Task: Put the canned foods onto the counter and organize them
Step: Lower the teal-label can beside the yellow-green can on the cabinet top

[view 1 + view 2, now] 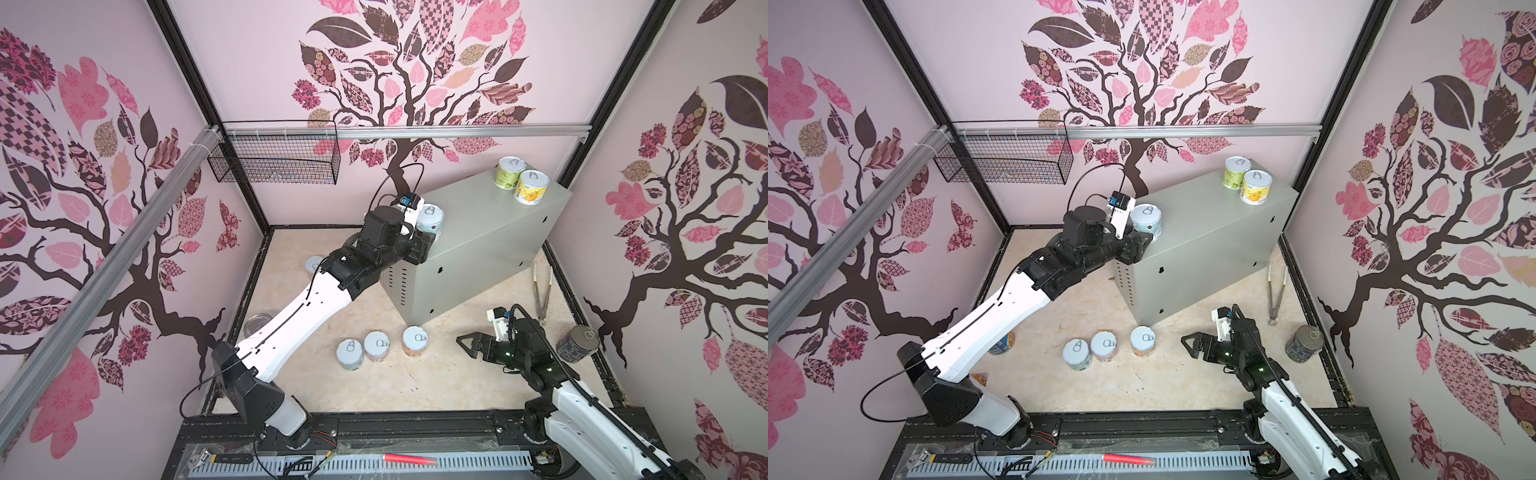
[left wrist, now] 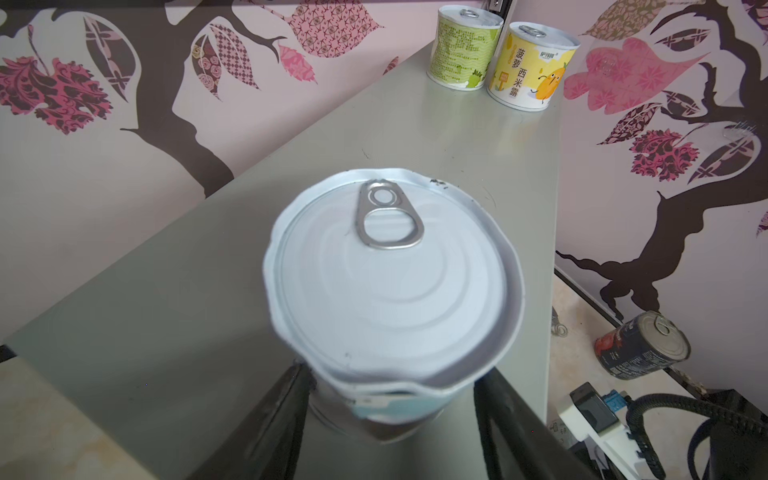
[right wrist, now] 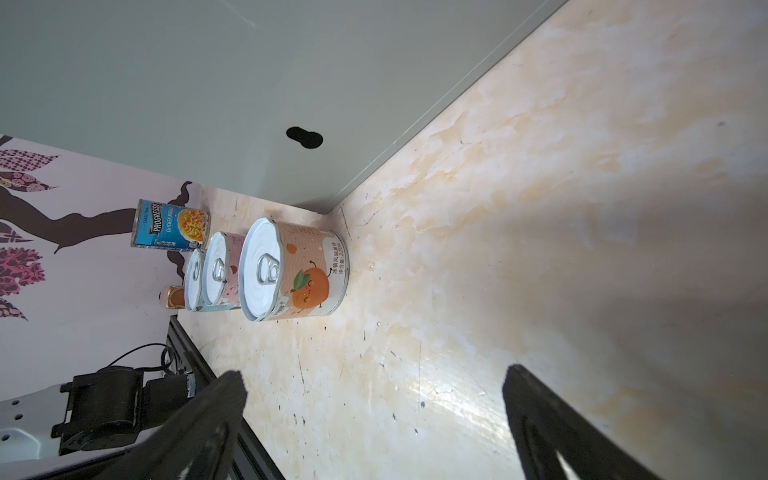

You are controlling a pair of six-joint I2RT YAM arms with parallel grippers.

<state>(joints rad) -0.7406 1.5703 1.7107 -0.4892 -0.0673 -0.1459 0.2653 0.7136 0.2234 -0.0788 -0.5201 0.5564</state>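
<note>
A lab test booth: wallpapered panels [image 1: 257, 62] in an aluminium frame [image 1: 415, 132], two robot arms [image 1: 291, 316] bolted to a black rail [image 1: 415, 428].

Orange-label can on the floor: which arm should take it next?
Right. The right pincer is open, low over the floor, pointing towards the orange-label can. The left pincer is up at the counter, astride the blue-label can.

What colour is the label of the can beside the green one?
Yellow; the can shows best in left wrist view.
</note>
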